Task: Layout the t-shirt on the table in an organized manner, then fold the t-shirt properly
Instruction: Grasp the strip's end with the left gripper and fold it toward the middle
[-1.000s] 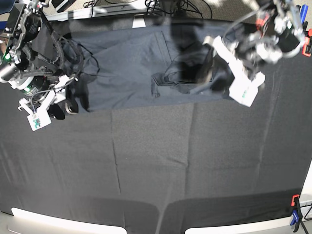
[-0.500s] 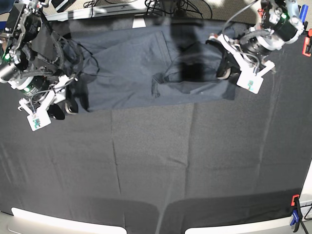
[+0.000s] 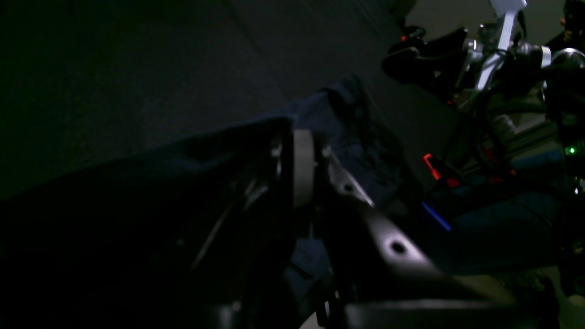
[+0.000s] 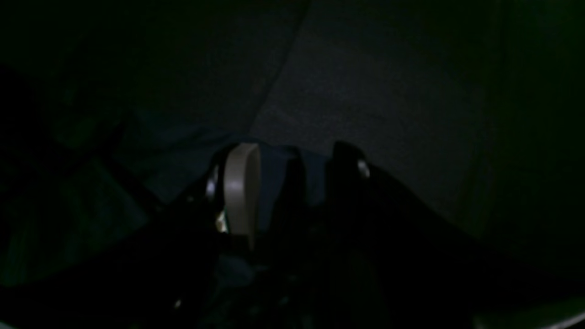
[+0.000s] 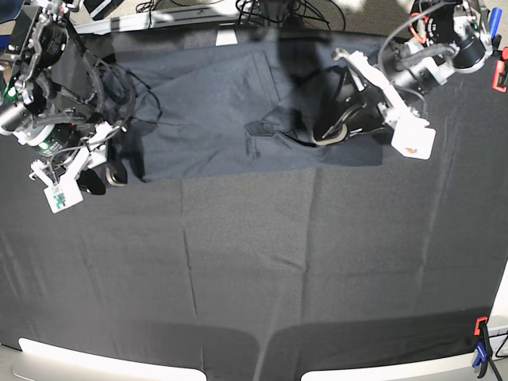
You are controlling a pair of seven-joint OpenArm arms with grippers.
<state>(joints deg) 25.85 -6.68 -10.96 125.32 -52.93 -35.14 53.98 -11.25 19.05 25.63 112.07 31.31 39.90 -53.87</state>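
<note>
The dark navy t-shirt (image 5: 214, 111) lies spread across the back of the table (image 5: 254, 262), with a rumpled fold near its right half. My left gripper (image 5: 335, 131) is above that right half. In the left wrist view its jaws (image 3: 317, 151) stand pressed together with navy fabric (image 3: 361, 132) bunched around them. My right gripper (image 5: 104, 178) hovers above the shirt's near left corner. In the right wrist view (image 4: 292, 160) its fingers stand apart with blue fabric (image 4: 315, 173) between them.
Orange and blue clamps (image 5: 479, 341) sit at the near right corner and a red one (image 5: 500, 75) at the far right edge. Cables (image 5: 278, 9) lie behind the back edge. White panels (image 5: 79, 365) line the front edge.
My left gripper has risen a little over the shirt's right half, and the fabric there has bunched up. The right arm has not moved.
</note>
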